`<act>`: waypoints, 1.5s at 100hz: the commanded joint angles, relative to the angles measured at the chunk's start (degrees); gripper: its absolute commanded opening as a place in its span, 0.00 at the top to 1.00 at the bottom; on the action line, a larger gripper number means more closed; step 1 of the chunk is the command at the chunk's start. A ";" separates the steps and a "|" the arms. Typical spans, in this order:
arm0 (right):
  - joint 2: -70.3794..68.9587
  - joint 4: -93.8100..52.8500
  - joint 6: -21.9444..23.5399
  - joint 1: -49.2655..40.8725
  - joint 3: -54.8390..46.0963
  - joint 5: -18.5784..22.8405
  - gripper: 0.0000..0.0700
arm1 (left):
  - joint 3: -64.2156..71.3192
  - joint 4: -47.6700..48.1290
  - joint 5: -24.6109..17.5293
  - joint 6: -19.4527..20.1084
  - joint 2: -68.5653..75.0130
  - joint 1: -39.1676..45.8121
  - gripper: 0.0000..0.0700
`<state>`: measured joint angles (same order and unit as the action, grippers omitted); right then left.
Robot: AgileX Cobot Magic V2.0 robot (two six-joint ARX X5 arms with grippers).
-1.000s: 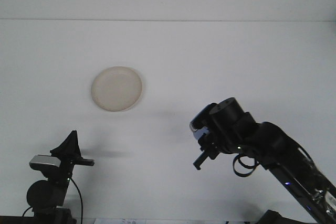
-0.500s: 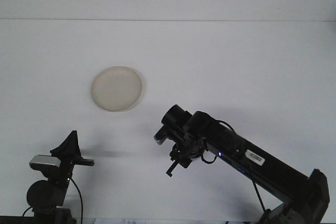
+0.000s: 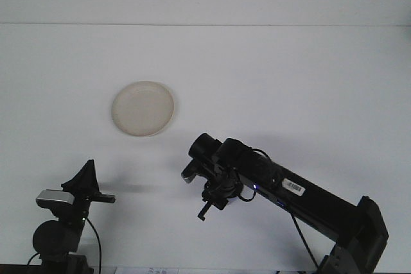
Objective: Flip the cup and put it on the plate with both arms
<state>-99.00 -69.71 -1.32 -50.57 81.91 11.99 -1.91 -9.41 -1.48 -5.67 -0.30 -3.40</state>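
Your table (image 3: pixel 289 81) is plain white and runs back to a pale wall. The plate (image 3: pixel 142 108), a cream round dish, lies flat left of centre, well apart from both arms. You won't find the cup anywhere in this view. Your right tool (image 3: pixel 207 202) reaches in low from the lower right, below and to the right of the plate, pointing down toward the table; you cannot tell how far its fingers are parted or whether they hold anything. Your left tool (image 3: pixel 96 192) sits at the lower left, and its opening cannot be told either.
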 commanded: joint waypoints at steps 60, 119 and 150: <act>-1.53 -5.57 -3.08 -0.61 5.73 2.14 0.47 | 1.09 -0.57 -0.04 -0.44 0.02 0.02 0.98; 16.09 -8.72 -8.24 19.45 16.63 -4.57 0.47 | 1.09 -0.57 -0.04 -0.42 0.02 0.02 0.98; 30.64 3.76 -3.78 43.71 4.85 -4.48 0.47 | 1.09 -0.57 -0.04 1.42 0.02 0.02 0.98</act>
<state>-70.83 -69.28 -7.49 -9.58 89.78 7.42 -1.91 -9.41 -1.45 -5.61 -0.30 -3.40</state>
